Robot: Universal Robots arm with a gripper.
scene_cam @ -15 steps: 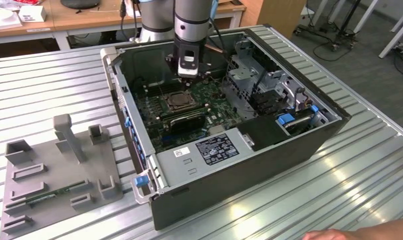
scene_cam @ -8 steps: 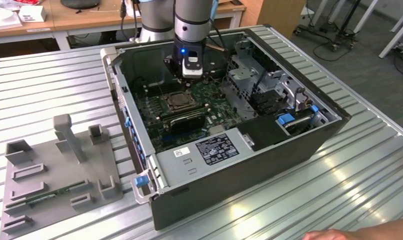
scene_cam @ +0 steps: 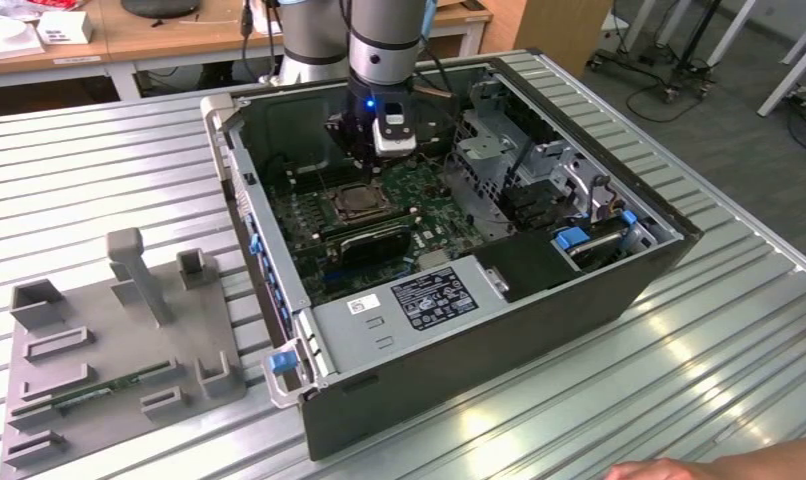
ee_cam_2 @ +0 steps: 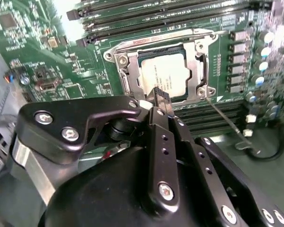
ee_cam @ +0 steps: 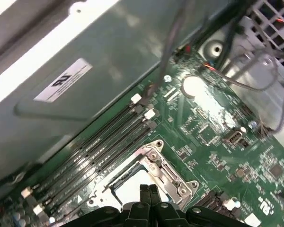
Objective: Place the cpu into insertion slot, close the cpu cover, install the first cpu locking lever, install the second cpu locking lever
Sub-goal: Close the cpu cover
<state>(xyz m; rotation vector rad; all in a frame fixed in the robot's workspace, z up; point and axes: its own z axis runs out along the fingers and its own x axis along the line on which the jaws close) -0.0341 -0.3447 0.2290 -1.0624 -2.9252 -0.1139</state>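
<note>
The room has a grey floor (scene_cam: 723,110) with wheeled stands, and a wooden desk (scene_cam: 150,40) stands behind the arm (scene_cam: 383,40). Well below the gripper (ee_cam_2: 162,98) and all around it spreads the table (scene_cam: 96,170), a ribbed silvery metal surface that shines where light falls on it. An open black computer case (scene_cam: 510,330) lies on its side on the table, and the arm reaches down into it from above. Far from the gripper, towards the exterior view's left, a grey fixture tray (scene_cam: 110,340) with upright holders lies on the table. At the table's near edge, well away from the gripper, a person's hand (scene_cam: 723,465) shows.

Inside the case, the green circuit board (ee_cam_2: 33,47) lies flat beneath the gripper. Long black memory slots (ee_cam_2: 146,14) run along the board on both sides of the insertion slot (scene_cam: 356,203), which sits just under the fingertips.

The cpu cover (ee_cam_2: 199,66) lies down flat on the slot, and the cpu (ee_cam_2: 163,71) sits seated inside it, its pale metal top showing through the cut-out, just beyond the fingertips. A thin wire locking lever (ee_cam_2: 225,120) sticks out from the cover's corner, beside the gripper, slanting over the memory slots.

The gripper's fingers are pressed together and hold nothing. Their tips hang at the near edge of the cover; whether they touch it I cannot tell.
</note>
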